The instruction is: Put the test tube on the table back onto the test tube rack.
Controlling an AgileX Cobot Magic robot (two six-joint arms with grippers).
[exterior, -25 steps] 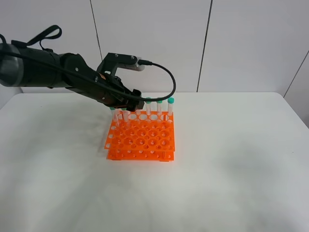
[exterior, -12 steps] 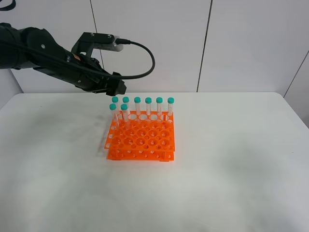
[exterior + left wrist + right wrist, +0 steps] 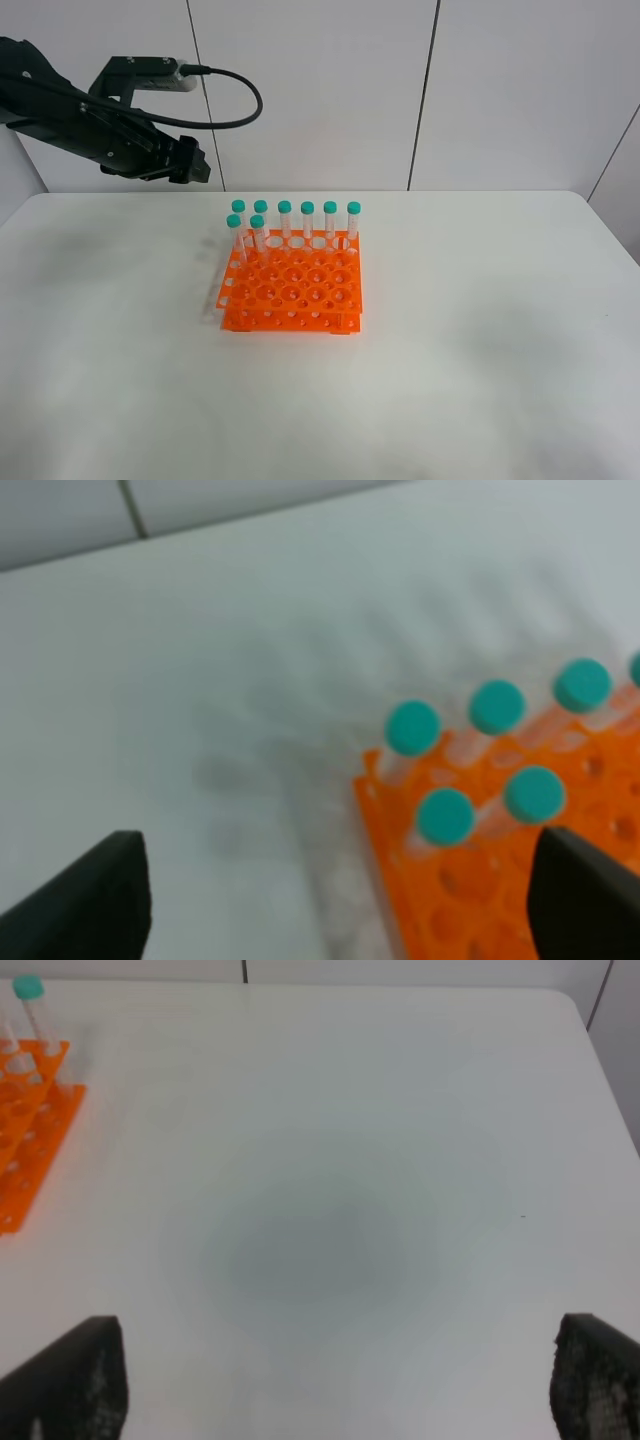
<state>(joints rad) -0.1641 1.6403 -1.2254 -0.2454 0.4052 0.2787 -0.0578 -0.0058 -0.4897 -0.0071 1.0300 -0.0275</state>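
Bare white table (image 3: 330, 1160), orange test tube rack (image 3: 25, 1130) at edge, end effector (image 3: 335, 1385) wide apart

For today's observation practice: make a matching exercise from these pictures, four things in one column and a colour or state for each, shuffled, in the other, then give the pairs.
Things:
1. rack
2. tube caps
3. left gripper
4. table

Colour or state:
A. teal
B. open, empty, raised beside the rack
C. white
D. orange

Pairs: 1-D, 2-A, 3-B, 4-C
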